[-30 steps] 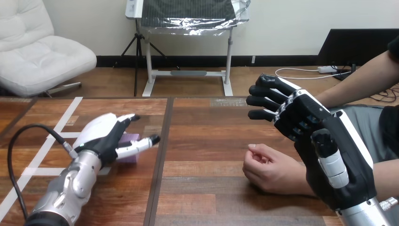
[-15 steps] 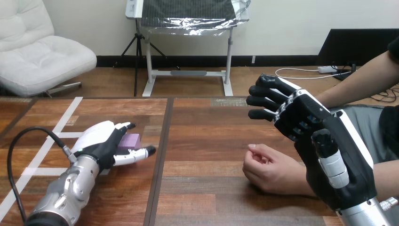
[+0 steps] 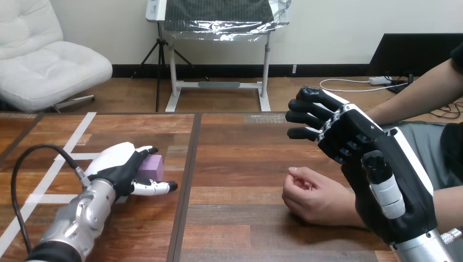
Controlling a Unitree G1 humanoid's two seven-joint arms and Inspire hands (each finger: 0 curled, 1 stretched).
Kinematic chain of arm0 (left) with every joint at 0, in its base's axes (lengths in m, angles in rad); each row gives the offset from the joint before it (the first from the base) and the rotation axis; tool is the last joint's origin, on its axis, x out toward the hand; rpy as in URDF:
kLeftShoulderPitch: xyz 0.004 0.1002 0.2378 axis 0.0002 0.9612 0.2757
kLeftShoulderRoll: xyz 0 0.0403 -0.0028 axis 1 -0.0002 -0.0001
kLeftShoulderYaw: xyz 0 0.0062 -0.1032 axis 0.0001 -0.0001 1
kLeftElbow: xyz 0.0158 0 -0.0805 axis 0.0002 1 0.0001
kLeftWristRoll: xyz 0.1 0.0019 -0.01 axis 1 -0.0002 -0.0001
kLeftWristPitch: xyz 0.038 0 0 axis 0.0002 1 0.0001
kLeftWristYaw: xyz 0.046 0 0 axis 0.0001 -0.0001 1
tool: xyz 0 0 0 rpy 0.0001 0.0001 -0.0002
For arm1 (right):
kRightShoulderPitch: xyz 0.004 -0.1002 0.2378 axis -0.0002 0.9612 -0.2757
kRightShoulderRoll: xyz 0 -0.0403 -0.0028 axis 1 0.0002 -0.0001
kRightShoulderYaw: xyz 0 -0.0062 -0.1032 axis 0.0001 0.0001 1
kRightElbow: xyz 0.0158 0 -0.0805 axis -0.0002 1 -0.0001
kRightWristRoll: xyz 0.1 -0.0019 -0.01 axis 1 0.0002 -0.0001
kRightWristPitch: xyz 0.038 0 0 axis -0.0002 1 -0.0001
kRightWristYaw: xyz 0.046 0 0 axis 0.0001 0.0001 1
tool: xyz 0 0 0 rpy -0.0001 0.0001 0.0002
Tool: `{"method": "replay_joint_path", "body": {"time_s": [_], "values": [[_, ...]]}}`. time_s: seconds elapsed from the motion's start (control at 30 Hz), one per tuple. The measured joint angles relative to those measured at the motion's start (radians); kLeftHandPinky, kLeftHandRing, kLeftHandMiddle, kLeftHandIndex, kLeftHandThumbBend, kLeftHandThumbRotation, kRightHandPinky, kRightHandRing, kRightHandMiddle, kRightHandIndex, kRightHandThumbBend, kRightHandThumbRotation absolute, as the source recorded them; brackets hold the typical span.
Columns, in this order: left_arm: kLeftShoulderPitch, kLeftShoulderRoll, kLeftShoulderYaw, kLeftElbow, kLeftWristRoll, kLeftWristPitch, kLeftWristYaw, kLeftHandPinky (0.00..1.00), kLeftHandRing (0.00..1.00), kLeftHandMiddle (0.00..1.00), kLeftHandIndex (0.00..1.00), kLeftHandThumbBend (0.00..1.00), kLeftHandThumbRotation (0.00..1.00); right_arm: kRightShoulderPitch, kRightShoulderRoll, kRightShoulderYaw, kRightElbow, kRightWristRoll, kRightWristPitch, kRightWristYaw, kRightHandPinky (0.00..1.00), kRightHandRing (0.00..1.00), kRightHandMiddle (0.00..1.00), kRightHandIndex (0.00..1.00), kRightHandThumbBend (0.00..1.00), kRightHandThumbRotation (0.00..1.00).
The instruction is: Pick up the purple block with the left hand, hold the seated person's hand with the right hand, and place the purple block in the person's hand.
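Robot test lab, likely: wooden table (image 3: 240, 164) marked with white tape lines (image 3: 76, 132), silver robot arm (image 3: 76, 218) reaching over it, person's hand (image 3: 311, 199) resting at right side.

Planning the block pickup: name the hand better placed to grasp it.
Left. The left hand is right at the purple block; the right hand is raised near the person's hand, across the table.

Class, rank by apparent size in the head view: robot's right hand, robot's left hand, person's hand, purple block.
Right hand: largest, partly from nearness to the camera.
Left hand and person's hand: look alike, unranked.
Purple block: smallest, partly covered.
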Motion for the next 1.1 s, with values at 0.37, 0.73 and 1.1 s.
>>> {"method": "replay_joint_path", "body": {"time_s": [0.37, 0.73, 1.1], "values": [[-0.027, 0.003, -0.020, 0.003, 0.010, 0.018, -0.025, 0.90, 0.88, 0.87, 0.87, 0.74, 0.28, 0.000, 0.000, 0.000, 0.000, 0.005, 0.000, 0.006, 0.76, 0.82, 0.83, 0.83, 0.95, 0.80], [-0.051, 0.003, -0.032, 0.006, 0.010, 0.055, -0.035, 0.85, 0.83, 0.82, 0.81, 0.75, 0.14, 0.000, 0.000, 0.000, 0.000, 0.008, 0.000, 0.012, 0.75, 0.82, 0.83, 0.83, 0.95, 0.80], [-0.060, 0.003, -0.034, 0.010, 0.010, 0.070, -0.024, 0.71, 0.73, 0.74, 0.72, 0.70, 0.03, 0.000, 0.000, -0.002, 0.000, 0.009, 0.000, 0.012, 0.74, 0.82, 0.83, 0.83, 0.94, 0.80]]}}
